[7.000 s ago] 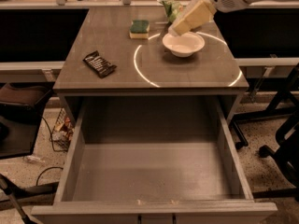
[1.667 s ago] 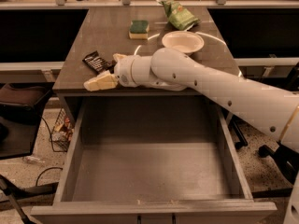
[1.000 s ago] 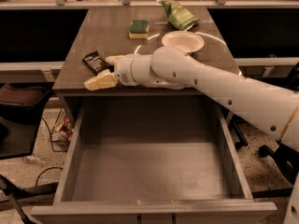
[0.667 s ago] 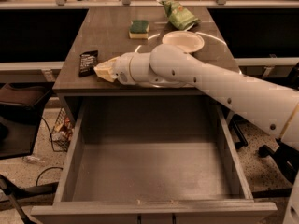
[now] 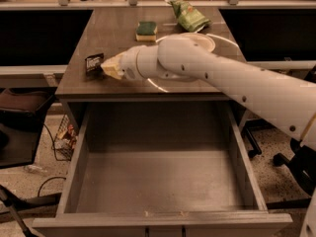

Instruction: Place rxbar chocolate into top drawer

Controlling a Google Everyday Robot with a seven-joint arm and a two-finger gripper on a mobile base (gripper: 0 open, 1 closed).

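The rxbar chocolate (image 5: 93,63), a small black bar with white lettering, lies near the left edge of the grey table (image 5: 113,33). My gripper (image 5: 109,67) is on the tabletop right against the bar's right end and covers part of it. My white arm reaches in from the right across the table's front. The top drawer (image 5: 158,181) is pulled wide open below the table's front edge. Its grey floor and walls are bare.
A green sponge (image 5: 146,29) lies at the table's middle back. A green chip bag (image 5: 187,15) lies at the back right. A white bowl (image 5: 202,40) sits partly behind my arm. A dark chair (image 5: 19,112) stands left, a chair base (image 5: 296,164) right.
My gripper has moved from high over the table down and left onto the bar's right end. The bar has turned from a diagonal lie to a more upright one.
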